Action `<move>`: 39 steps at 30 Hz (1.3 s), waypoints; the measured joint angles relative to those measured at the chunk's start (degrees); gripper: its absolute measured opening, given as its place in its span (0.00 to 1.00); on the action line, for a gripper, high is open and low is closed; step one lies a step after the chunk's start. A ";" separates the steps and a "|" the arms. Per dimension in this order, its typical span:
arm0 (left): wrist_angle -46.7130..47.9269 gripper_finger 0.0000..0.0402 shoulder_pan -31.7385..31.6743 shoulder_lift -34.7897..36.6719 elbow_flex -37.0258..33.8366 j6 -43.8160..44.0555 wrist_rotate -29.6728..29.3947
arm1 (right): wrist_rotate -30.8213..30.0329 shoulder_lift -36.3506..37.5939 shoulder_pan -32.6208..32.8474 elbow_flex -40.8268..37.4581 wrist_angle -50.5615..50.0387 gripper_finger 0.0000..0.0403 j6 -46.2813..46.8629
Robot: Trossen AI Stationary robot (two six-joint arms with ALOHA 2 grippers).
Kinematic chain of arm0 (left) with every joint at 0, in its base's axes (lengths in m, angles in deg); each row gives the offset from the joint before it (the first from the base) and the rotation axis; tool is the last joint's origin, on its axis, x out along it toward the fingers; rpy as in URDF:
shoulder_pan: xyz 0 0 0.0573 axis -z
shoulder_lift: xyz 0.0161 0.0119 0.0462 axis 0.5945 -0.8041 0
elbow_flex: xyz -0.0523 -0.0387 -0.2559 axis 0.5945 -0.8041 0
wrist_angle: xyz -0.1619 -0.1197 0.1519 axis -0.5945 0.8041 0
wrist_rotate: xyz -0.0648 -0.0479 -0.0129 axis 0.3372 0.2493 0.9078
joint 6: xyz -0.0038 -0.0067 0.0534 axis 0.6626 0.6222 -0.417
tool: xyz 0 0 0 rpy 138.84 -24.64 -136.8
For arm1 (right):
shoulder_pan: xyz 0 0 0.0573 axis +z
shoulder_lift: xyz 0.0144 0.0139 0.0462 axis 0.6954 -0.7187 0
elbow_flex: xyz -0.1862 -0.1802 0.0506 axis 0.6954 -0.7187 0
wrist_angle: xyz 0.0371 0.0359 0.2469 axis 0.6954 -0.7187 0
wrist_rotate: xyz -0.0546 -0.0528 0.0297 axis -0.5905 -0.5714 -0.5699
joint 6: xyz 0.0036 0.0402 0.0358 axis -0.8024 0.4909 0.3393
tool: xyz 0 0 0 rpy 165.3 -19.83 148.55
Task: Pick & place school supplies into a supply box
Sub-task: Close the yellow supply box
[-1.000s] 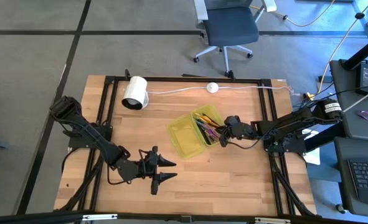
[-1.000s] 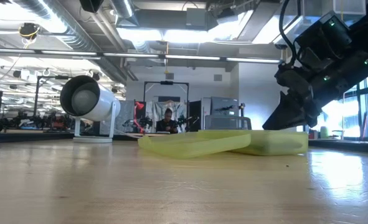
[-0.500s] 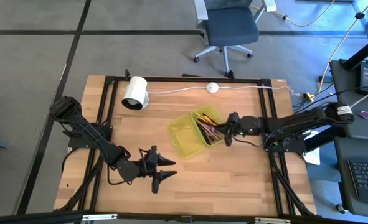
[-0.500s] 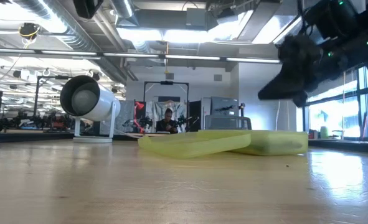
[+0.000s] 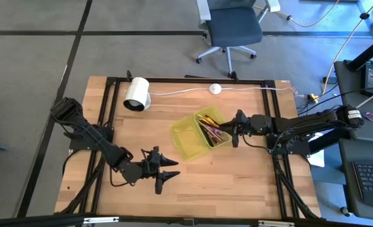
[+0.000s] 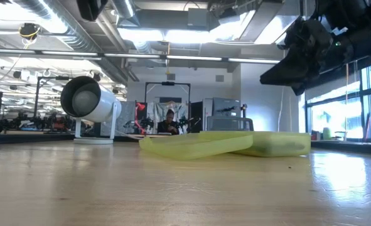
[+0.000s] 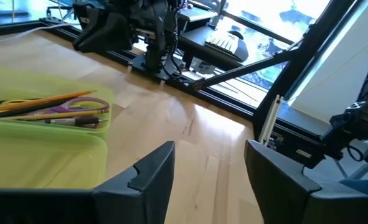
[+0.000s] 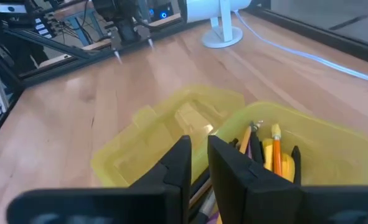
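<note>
Yellow-green supply box (image 8: 190, 134) below right fingers (image 8: 185, 163)

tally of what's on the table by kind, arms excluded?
Yellow-green box halves: 2, the supply box holding the school supplies, and its empty lid beside it.
White cylindrical lamp: 1
White puck on a cable: 1
Supplies in the box: one bundle, individual pieces too overlapped to count.
Total: 4 items plus the bundle.

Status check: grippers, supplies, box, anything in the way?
Right gripper shut, empty, above supply box edge. Left gripper open, idle near front. Pens and scissors in box. Nothing blocking.
</note>
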 joint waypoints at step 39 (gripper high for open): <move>28.82 0.78 -18.07 0.00 0.02 15.19 16.10 | 10.51 -1.88 -23.88 25.96 -50.05 0.15 -8.79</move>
